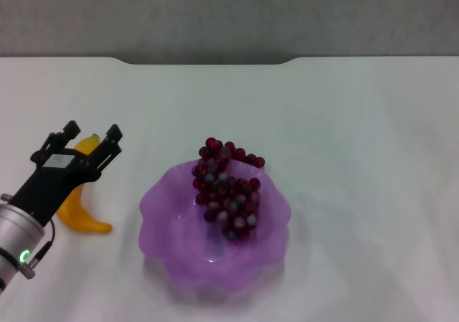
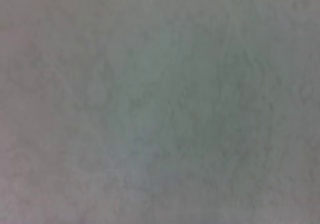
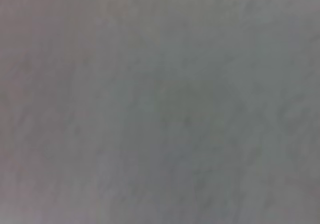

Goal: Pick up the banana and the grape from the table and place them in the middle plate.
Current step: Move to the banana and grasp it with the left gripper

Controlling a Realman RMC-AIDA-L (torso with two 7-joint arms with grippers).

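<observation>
Left of frame, head view: the left gripper (image 1: 92, 137) stands over the banana (image 1: 80, 211) at the lower left, its two black fingers spread apart with nothing between them. The banana's upper end shows in the gap between the fingers; the rest curves down and to the right, part hidden behind the gripper body, its lower end lying on the table (image 1: 358, 121) clear of the arm. The fingers are not touching the fruit; their height relative to it cannot be told.

Centre of frame: the plate (image 1: 161, 214) sits just right of the banana, apart from it. The grapes (image 1: 228, 189) lie inside it, toward its upper right, the top of the bunch resting over the far rim.

Right of frame: bare table only; the right gripper is not in sight. Both wrist views show a featureless grey surface and add nothing.

Judgement: the grape half of the task appears done; the banana pick is the step in hand. The next move calls for coming down and closing the fingers squarely across the banana's width, lifting clear, then carrying it right over the plate's wavy rim without disturbing the grapes.
</observation>
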